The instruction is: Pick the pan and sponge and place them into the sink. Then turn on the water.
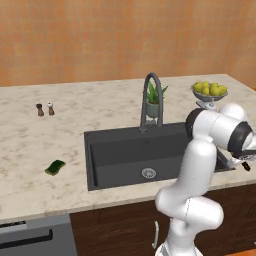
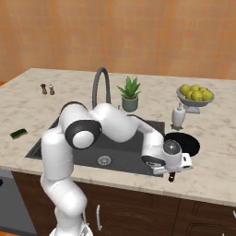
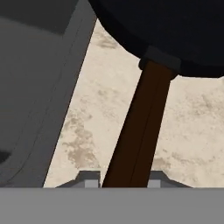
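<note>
Hand view shows my gripper [image 3: 120,181] pinching the pan's handle [image 3: 139,131], pan [image 2: 183,143] on the counter's front edge beside the sink [image 2: 129,154]; next: lift into the basin.

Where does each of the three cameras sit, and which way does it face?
Left base view: behind the arm's left, facing the sink; the arm fills the lower right.
Right base view: behind its right, same counter; the arm reaches from lower left to the pan.
Hand view: on the hand, looking along the pan's handle, clamped by the gripper.
Both base views share the sink, faucet and sponge.
</note>
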Controlling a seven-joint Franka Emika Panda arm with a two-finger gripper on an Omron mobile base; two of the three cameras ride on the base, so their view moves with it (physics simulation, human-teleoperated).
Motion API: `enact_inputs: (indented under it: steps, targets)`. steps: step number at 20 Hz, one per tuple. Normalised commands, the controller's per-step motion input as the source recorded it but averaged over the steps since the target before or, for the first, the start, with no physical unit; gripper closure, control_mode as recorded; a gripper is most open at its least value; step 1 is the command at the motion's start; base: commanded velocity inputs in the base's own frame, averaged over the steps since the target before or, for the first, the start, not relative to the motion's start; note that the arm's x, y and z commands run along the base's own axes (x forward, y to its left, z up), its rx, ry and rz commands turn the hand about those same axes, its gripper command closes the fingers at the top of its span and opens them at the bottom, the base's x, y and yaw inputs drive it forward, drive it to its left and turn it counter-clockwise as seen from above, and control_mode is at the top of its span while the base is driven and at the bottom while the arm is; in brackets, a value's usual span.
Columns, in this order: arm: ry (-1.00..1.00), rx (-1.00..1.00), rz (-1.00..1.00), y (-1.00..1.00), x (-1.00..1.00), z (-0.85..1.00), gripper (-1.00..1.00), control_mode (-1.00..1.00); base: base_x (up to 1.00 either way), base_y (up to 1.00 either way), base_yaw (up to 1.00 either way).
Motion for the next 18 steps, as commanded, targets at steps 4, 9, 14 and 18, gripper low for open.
enact_inputs:
  steps: [4,9,14,18]
  targets:
    - [0.0,0.26,0.0,0.15,-0.45,0.5,1.0,-1.0,0.0,0.0,0.0]
    - [0.0,0.24,0.0,0.13,-0.37,0.45,1.0,-1.0,0.0,0.0,0.0]
    - [-0.08,0.08,0.02,0.41,-0.27,0.48,1.0,-1.0,0.0,0.0,0.0]
    - [-0.16,0.02,0.11,0.37,-0.22,0.48,1.0,-1.0,0.0,0.0,0.0]
